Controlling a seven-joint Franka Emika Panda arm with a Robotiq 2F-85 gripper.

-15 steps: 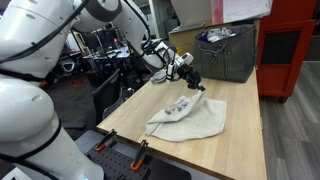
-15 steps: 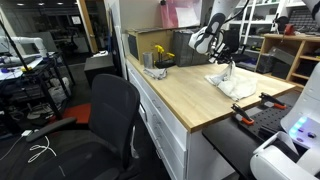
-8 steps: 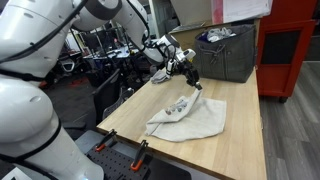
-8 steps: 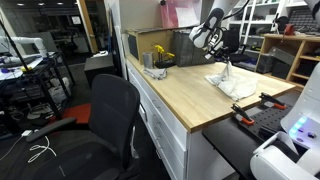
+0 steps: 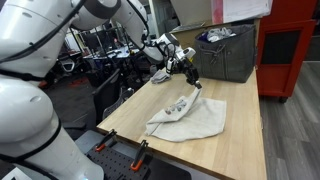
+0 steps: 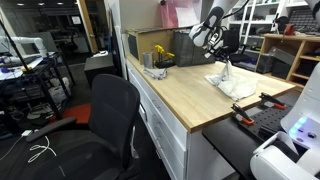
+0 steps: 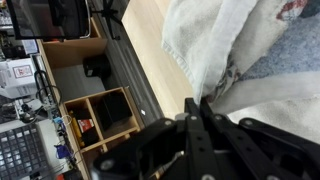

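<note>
Three views: all are on one pinch, the gripper (image 5: 194, 80) and a white cloth (image 5: 192, 118) on a wooden table (image 5: 245, 135).
Exterior catch: in both exterior views a corner of the cloth rises in a thin peak to the fingertips, while the bulk lies crumpled on the tabletop. The wrist view cannot show that lift.
Bin: in an exterior view a dark bin (image 5: 228, 52) stands at 1 o'clock from the gripper, well apart, at the table's far end.
Chair side: in an exterior view the gripper (image 6: 224, 62) hangs over the cloth (image 6: 233, 84), with a black office chair (image 6: 108, 112) at 8 o'clock off the table and a small pot of yellow flowers (image 6: 157, 58) at 9 o'clock.
Wrist catch: up close the cloth (image 7: 225, 45) fills the 12-to-3 o'clock area, towelling weave plain, with a grey patch at 3 o'clock. Wooden shelf cubbies (image 7: 100, 115) sit past the table edge at 9 o'clock.
Jaws: drawn in narrow, the gripper (image 7: 199, 108) has its fingers all but meeting, with a fold of cloth pinched between them.
Cloth position: mid-table, directly at 6 o'clock beneath the gripper, one corner held up.
</note>
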